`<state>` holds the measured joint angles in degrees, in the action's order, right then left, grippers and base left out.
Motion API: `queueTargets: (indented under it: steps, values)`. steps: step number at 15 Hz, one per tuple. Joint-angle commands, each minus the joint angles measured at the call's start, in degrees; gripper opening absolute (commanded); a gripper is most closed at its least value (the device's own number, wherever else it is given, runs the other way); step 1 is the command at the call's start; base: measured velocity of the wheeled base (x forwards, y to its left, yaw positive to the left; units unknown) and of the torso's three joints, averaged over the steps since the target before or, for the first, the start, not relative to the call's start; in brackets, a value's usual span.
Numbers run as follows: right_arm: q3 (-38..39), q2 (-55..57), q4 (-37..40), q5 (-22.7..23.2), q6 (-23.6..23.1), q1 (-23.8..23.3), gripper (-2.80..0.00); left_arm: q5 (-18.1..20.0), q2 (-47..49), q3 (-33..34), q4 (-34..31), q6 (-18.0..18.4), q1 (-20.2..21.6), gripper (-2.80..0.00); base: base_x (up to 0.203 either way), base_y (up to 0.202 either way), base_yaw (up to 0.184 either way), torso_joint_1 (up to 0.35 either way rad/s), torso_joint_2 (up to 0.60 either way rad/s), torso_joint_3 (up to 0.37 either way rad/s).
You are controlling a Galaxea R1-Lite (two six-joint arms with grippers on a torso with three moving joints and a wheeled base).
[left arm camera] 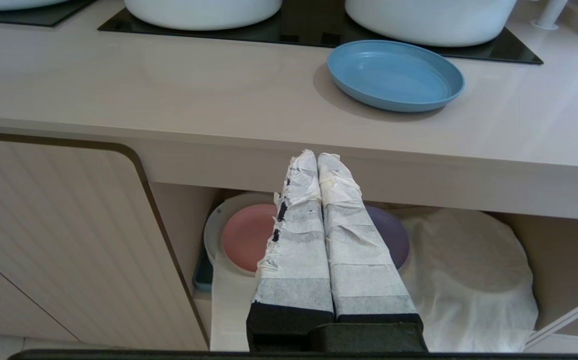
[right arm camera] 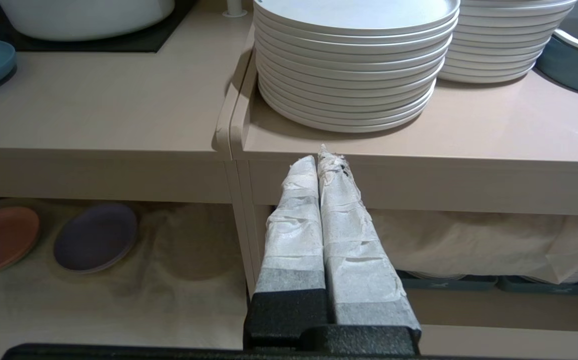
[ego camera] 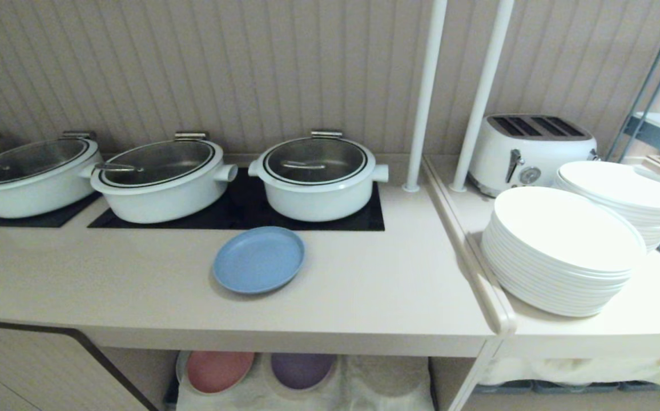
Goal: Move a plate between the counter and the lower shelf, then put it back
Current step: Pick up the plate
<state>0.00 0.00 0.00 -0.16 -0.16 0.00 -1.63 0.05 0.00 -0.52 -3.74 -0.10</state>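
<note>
Small round light-blue matte plate flat on beige smooth counter, just before black hob panel, up and ahead of left gripper. Left gripper's taped fingers pressed together, empty, facing counter's front edge. Right gripper likewise pressed together, idle, fronting white dinner plate stack. Beige-walled lower shelf with white cloth below. Advice: spread fingers, rise above counter, pinch near rim, lift level.

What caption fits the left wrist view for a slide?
Shut left gripper hangs below the counter; blue plate on top, untouched.
</note>
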Motion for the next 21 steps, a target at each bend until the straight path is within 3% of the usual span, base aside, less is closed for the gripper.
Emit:
queueTargets:
  steps: [1,11,13,16,19,21]
  values:
    - [0.0,0.0,0.1,0.0,0.0,0.0,-2.80,0.0,0.0,0.0,0.0,0.0,0.0,-2.80,0.000,0.000,0.000,0.000,0.00,0.000]
    - [0.0,0.0,0.0,0.0,0.0,0.0,-2.80,0.0,0.0,0.0,0.0,0.0,0.0,-2.80,0.000,0.000,0.000,0.000,0.00,0.000]
    - [0.0,0.0,0.0,0.0,0.0,0.0,-2.80,0.4,0.0,0.0,0.2,1.8,0.0,-2.80,0.000,0.000,0.000,0.000,0.00,0.000]
    - [0.0,0.0,0.0,0.0,0.0,0.0,-2.80,4.4,0.0,-3.4,2.0,3.7,0.0,-2.80,0.000,0.000,0.000,0.000,0.00,0.000]
    - [0.0,0.0,0.0,0.0,0.0,0.0,-2.80,6.7,0.0,-7.8,-2.8,3.9,0.0,-2.80,0.000,0.000,0.000,0.000,0.00,0.000]
    - [0.0,0.0,0.0,0.0,0.0,0.0,-2.80,6.4,0.2,-11.2,-10.5,3.8,0.0,-2.80,0.000,0.000,0.000,0.000,0.00,0.000]
